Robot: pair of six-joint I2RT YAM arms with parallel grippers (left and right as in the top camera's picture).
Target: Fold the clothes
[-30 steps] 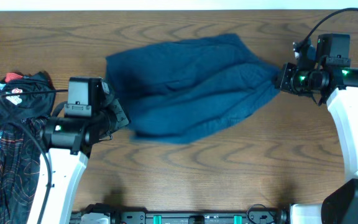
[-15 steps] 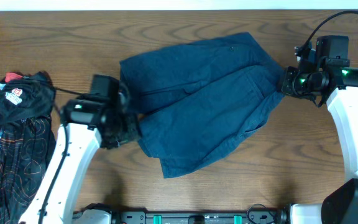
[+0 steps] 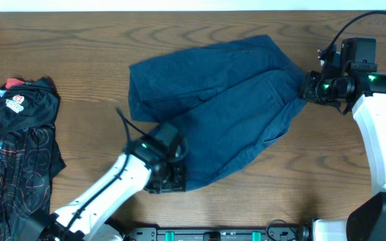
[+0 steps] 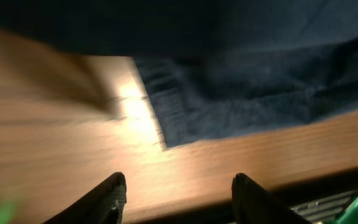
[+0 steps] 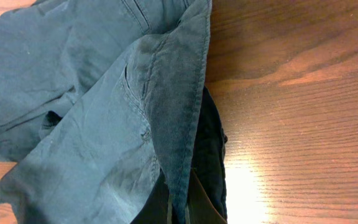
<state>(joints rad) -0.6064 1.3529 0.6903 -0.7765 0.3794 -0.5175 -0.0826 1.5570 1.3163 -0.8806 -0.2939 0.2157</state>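
Blue denim-like garment [image 3: 220, 107] lies rumpled at frame centre on wood worktop [image 3: 79, 40]. Right gripper [image 3: 307, 87] pinching its right edge. Left gripper [image 4: 179, 183] spread, holding nothing, at lower hem. Black patterned garment [image 3: 12, 154] at left edge.

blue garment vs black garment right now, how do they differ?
The blue garment is plain; the black garment has a thin red pattern and a white-red logo. The blue garment lies mid-table, the black garment at the left edge, partly out of frame. The right gripper pinches the blue garment's right end and the open left gripper is by its near corner; nothing touches the black garment. Both lie rumpled, unfolded on the table.
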